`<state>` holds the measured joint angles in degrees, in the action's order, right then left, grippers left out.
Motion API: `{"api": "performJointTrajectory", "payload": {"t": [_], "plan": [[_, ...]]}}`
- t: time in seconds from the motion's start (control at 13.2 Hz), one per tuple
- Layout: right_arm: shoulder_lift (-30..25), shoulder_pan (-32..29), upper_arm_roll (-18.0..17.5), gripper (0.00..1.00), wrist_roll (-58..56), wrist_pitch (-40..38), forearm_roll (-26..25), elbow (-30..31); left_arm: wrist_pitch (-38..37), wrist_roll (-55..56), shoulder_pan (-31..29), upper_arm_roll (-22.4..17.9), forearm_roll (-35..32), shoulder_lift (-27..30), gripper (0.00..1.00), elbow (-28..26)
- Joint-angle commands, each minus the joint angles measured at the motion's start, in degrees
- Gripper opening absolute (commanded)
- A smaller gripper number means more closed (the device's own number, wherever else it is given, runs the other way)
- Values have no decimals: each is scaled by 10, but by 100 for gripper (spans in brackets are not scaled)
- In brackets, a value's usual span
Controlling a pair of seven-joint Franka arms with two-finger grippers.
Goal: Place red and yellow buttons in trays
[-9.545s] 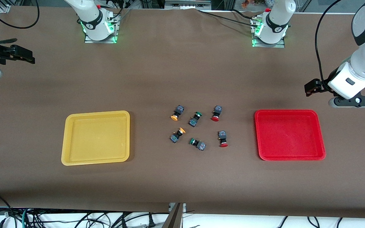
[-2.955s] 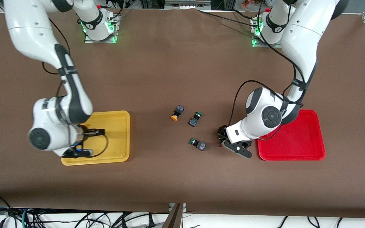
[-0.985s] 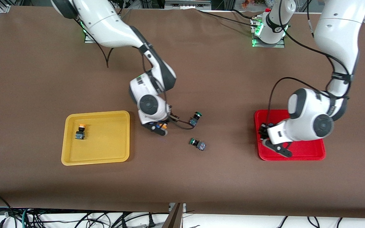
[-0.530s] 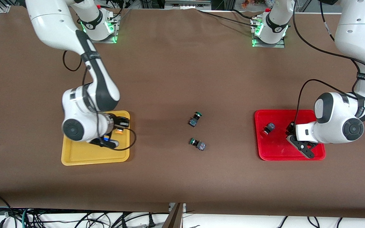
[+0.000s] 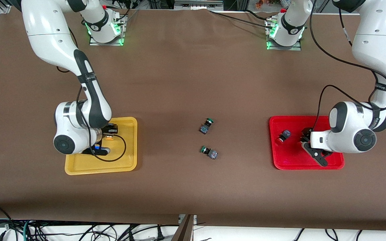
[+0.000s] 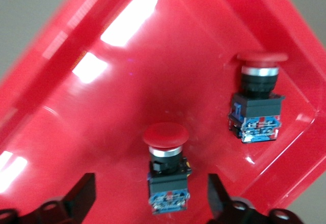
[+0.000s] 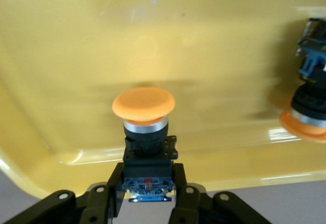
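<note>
My left gripper (image 5: 308,143) is open low over the red tray (image 5: 274,157). In the left wrist view a red button (image 6: 166,170) lies on the tray floor between its spread fingers (image 6: 81,198), touching neither. A second red button (image 6: 257,102) lies beside it and also shows in the front view (image 5: 284,135). My right gripper (image 5: 108,136) is over the yellow tray (image 5: 126,164), shut on the body of a yellow button (image 7: 145,147) held just above the tray floor. Another yellow button (image 7: 308,107) lies in that tray; the arm hides it in the front view.
Two green-capped buttons (image 5: 206,125) (image 5: 209,151) lie on the brown table between the trays, one nearer the front camera than the other. Both arms' bases stand at the table's back edge.
My right gripper has carried the yellow button farther in over the yellow tray, away from its inner edge. My left gripper has shifted only slightly over the red tray.
</note>
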<state>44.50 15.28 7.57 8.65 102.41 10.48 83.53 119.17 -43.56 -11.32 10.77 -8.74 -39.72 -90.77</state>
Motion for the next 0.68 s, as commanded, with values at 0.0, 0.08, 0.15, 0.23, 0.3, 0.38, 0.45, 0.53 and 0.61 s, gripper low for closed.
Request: {"api": "performJointTrajectory", "payload": {"t": [0.0,0.08,0.15,0.23,0.3,0.38,0.45,0.53,0.61], "plan": [[-31,-6,-1,100,-13,-15,-7,-14,-16,14,-2,23,-4,55,100,-8],[-42,-8,9,100,-24,-58,-5,-32,-34,58,-1,33,-4,72,100,-8],[-47,-9,23,100,-52,-108,-5,-63,-65,108,0,43,-4,90,100,-7],[-52,-10,36,100,-84,-154,-5,-98,-94,150,-1,63,-4,109,100,-7],[-57,-10,51,100,-109,-199,-3,-118,-122,198,0,85,-6,131,100,-6],[-69,-10,60,100,-123,-234,-4,-138,-149,264,0,108,-10,151,100,-5],[-90,-10,70,100,-127,-266,-5,-155,-170,338,0,129,-10,173,100,-3],[-106,-8,86,100,-126,-300,-6,-159,-189,390,0,143,-11,198,100,-2],[-130,-8,90,100,-125,-328,-18,-161,-200,413,0,147,-12,227,100,3]]}}
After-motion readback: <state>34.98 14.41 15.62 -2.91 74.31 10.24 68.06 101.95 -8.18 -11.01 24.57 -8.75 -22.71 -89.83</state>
